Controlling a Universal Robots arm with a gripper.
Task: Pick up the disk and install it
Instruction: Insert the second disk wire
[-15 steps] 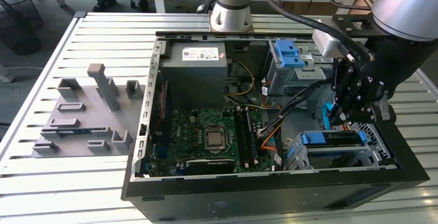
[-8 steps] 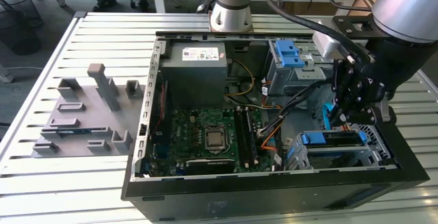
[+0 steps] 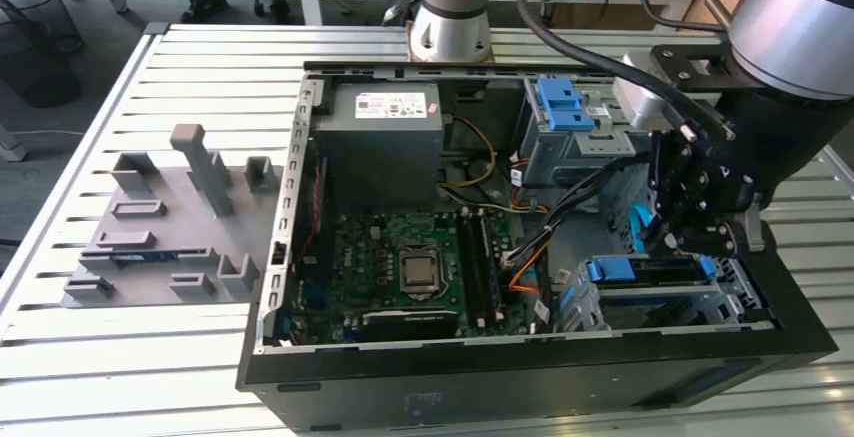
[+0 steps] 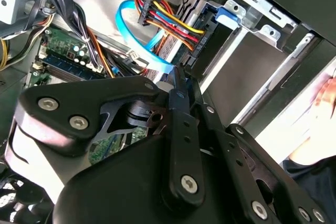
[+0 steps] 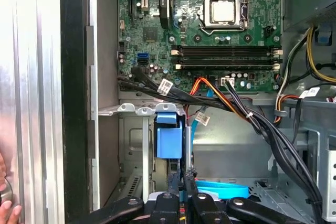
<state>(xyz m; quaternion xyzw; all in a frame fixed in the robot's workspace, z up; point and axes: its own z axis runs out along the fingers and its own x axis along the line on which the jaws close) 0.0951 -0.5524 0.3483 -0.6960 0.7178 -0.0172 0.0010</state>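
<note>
The disk (image 3: 638, 270) sits edge-up in the lower drive cage at the front corner of the open computer case, on the exterior view's right; its bright blue bracket (image 5: 169, 140) shows, and its label is hidden. My gripper (image 3: 674, 245) hangs just above and beside that cage. In both wrist views the fingers (image 5: 182, 182) come together in a narrow point, almost shut, most likely with something thin between them. In the second wrist view the gripper (image 4: 176, 75) ends by a light-blue flat cable (image 4: 137, 38).
In the case are the motherboard (image 3: 400, 257), a grey power supply box (image 3: 380, 117) and an upper cage with a blue latch (image 3: 567, 107). Cable bundles (image 5: 226, 98) cross close to the gripper. A grey fixture (image 3: 160, 227) lies on the slatted table. A person's hand (image 5: 6, 208) is outside the case wall.
</note>
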